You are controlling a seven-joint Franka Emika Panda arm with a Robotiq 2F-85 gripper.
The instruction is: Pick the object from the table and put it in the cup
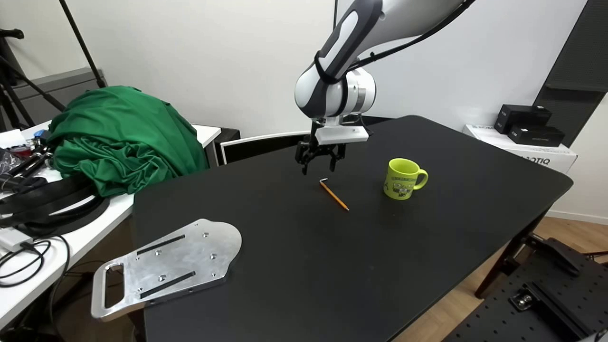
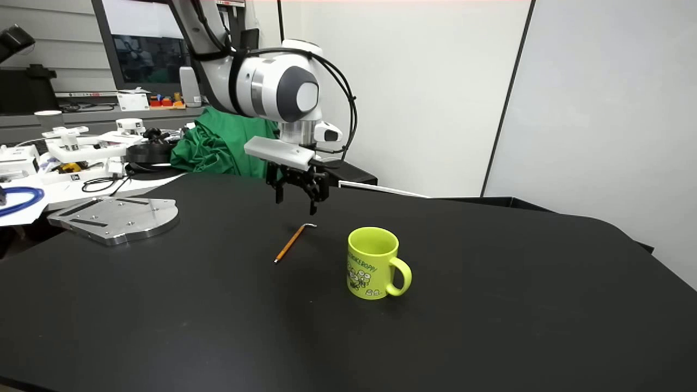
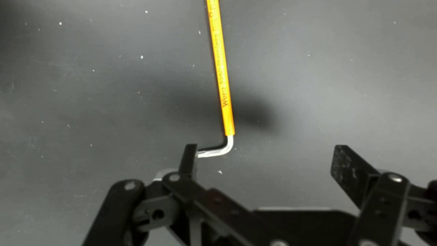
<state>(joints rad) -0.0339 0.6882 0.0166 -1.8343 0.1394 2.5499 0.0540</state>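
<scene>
The object is a thin orange L-shaped hex key with a bent silver end, lying flat on the black table; it shows in both exterior views (image 1: 335, 195) (image 2: 290, 243) and in the wrist view (image 3: 221, 75). The lime-green cup (image 1: 397, 184) stands upright beside it with its handle turned outward; it also shows in an exterior view (image 2: 364, 272) but not in the wrist view. My gripper (image 1: 318, 169) (image 2: 296, 206) is open and empty above the table, near the bent end. In the wrist view the fingers (image 3: 264, 150) are wide apart, and the left finger hides the tip of the bend.
A silver metal plate (image 1: 190, 256) (image 2: 122, 218) lies at the edge of the black table (image 1: 304, 275). A white side table carries a green cloth (image 1: 123, 137) and cables. Black boxes (image 1: 536, 135) sit on a white box beyond the table. A wall stands behind the arm.
</scene>
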